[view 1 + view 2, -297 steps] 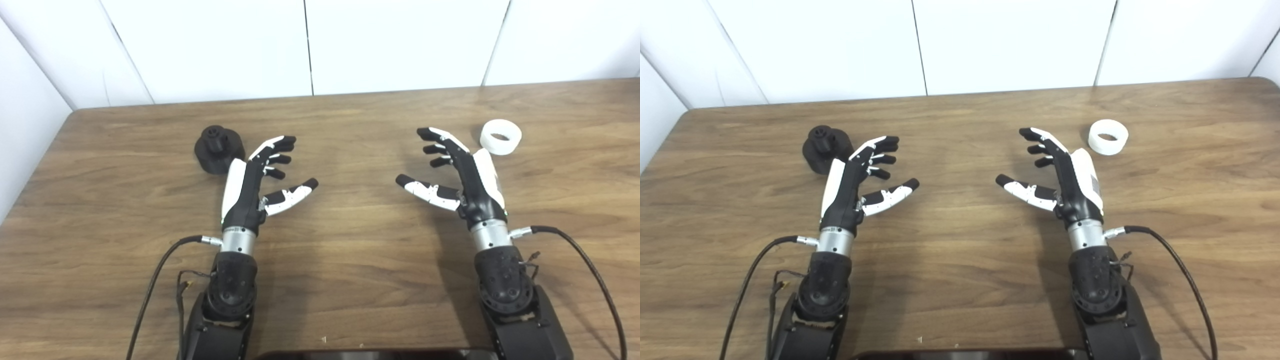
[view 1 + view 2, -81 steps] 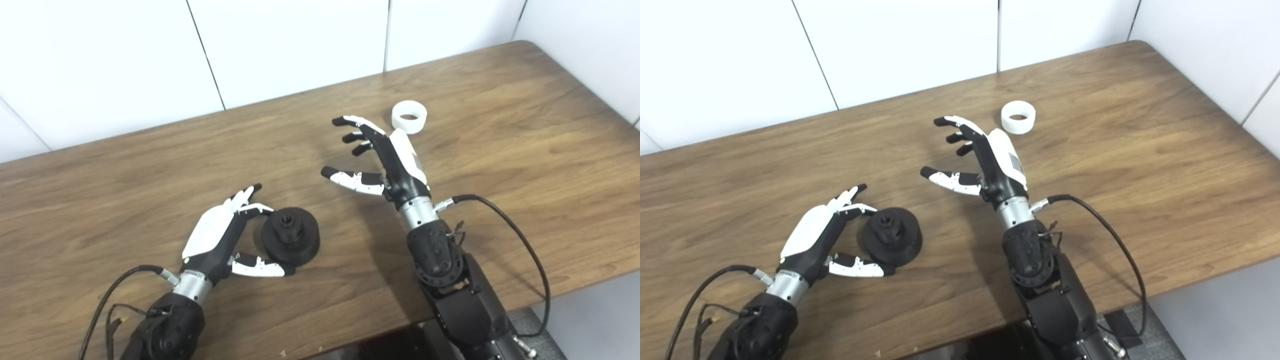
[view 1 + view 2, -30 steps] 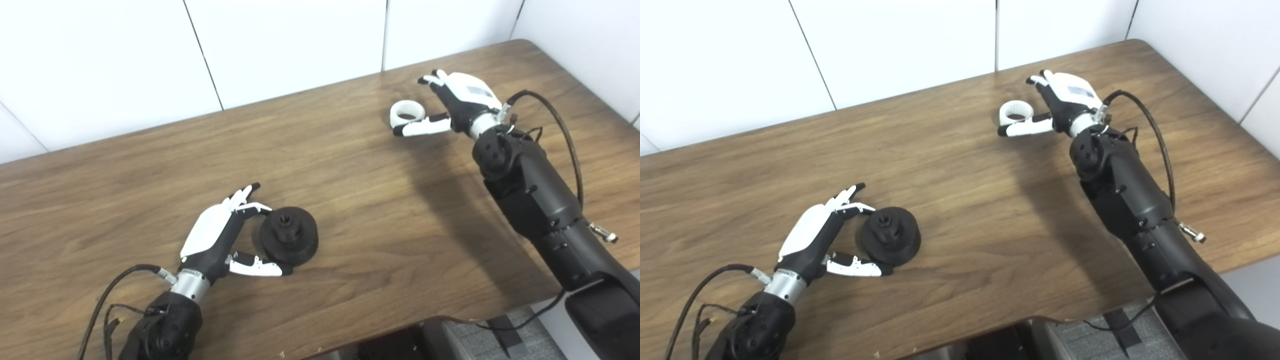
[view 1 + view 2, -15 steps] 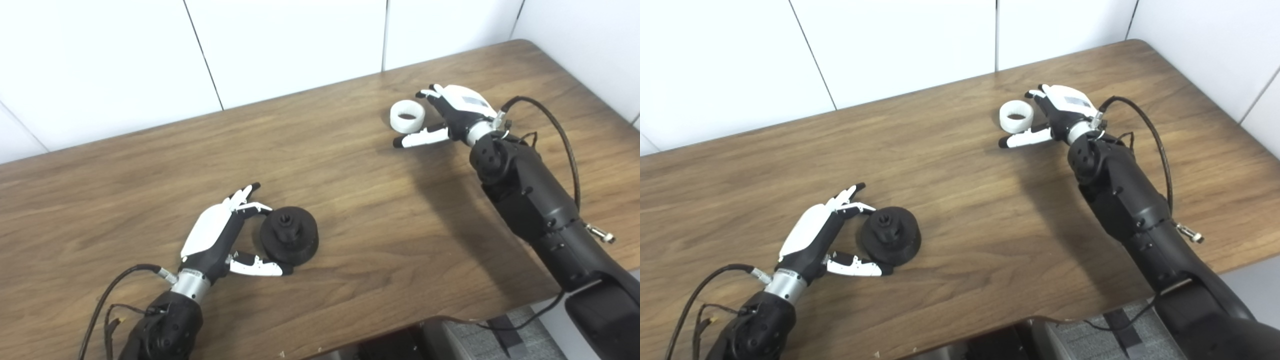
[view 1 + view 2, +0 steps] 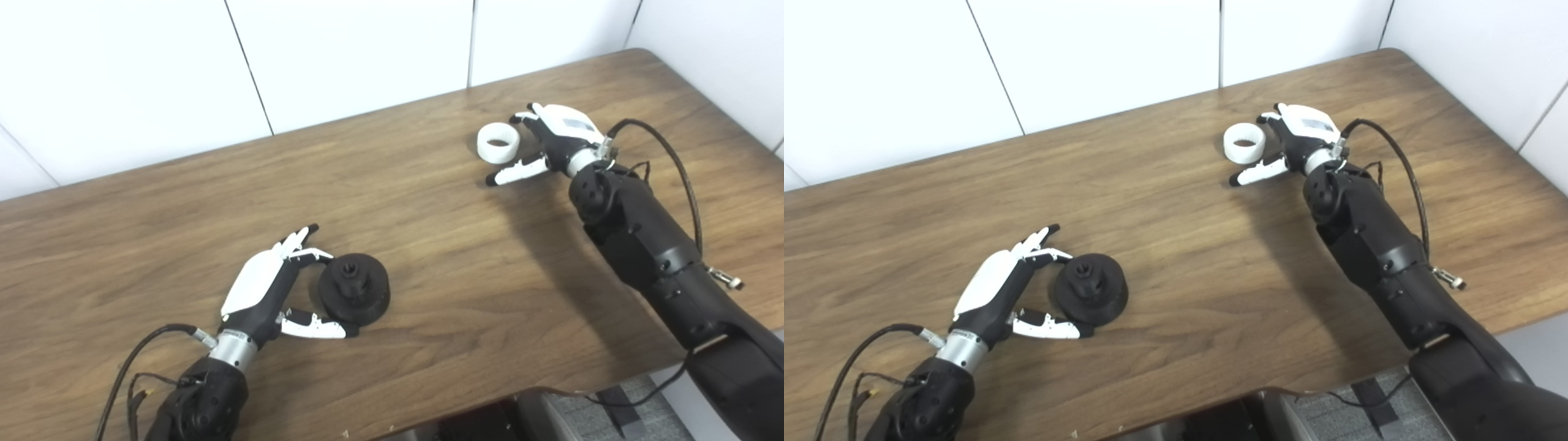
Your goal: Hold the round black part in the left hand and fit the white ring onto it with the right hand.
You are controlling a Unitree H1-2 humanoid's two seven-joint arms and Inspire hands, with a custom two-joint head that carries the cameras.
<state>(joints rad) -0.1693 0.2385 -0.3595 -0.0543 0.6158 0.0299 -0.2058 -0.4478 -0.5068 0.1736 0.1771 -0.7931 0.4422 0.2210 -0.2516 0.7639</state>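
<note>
The round black part [image 5: 354, 296] rests on the wooden table [image 5: 429, 245] near the front left, its hub pointing up. My left hand [image 5: 266, 293] wraps its left side, thumb along the front edge and a curled finger on the back rim. The white ring [image 5: 498, 143] lies flat at the far right. My right hand [image 5: 551, 142] is open just to the ring's right. Its thumb [image 5: 514, 173] stretches out in front of the ring with a small gap, and its fingertips sit close to the ring's right side.
The table's right edge and rounded far corner [image 5: 649, 55] are close to the right arm [image 5: 643, 233]. White wall panels stand behind the table. Cables trail from both wrists. Floor shows below the table's near edge.
Over the last second my right hand has drawn slightly back toward me and its thumb has come off the ring's front. The ring, the black part and my left hand have stayed put.
</note>
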